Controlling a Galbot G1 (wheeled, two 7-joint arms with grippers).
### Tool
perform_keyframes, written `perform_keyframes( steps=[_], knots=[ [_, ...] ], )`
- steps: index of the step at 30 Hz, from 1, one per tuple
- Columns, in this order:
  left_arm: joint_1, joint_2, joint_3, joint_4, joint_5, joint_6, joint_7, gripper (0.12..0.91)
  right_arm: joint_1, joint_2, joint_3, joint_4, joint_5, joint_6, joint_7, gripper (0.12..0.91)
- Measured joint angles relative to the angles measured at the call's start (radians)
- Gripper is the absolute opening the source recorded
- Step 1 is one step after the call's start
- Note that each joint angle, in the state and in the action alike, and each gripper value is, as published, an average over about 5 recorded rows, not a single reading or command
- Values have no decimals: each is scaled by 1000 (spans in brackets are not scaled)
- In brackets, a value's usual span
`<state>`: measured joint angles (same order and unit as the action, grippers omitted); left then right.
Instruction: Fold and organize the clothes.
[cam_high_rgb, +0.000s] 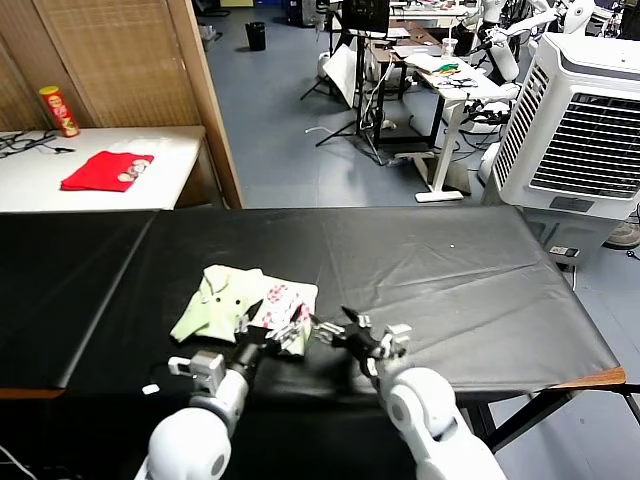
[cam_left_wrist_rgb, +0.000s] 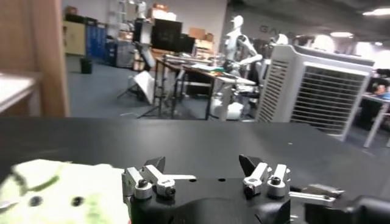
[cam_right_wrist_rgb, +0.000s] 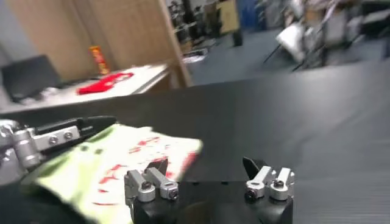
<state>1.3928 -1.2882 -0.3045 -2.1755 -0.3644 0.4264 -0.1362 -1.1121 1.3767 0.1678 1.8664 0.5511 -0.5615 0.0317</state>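
Observation:
The clothes are one pale green shirt, folded into a small bundle with its red floral print facing right, lying on the black table near the front edge. My left gripper is open over the bundle's near right edge, holding nothing. In the left wrist view the green shirt lies beside the open left gripper, not between its fingers. My right gripper is open just right of the shirt. In the right wrist view the shirt reaches one finger of the empty right gripper.
A small red cloth and a tall can lie on a white side table at the back left. A large white air cooler stands at the back right. Desks and stands fill the room beyond.

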Motion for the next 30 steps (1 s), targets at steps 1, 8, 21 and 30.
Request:
perform_keyframes(
  steps=[1,8,21,30],
  knots=[
    [10,-2,-11,-2,1,-3,0,798,15,6,-10,-19,17,-3,3,789],
    [74,-9,-80,-22,3,-19,0,798,88,51,-43,-140,88,-12,13,599],
    [138,-9,-131,-28,17,-57,-1,798,141,-15,-33,-215,-279,157,-145,177],
    [154,30,-144,14,-13,-170,-5,798,30,-131,10,-79,-369,263,-89,608]
  ],
)
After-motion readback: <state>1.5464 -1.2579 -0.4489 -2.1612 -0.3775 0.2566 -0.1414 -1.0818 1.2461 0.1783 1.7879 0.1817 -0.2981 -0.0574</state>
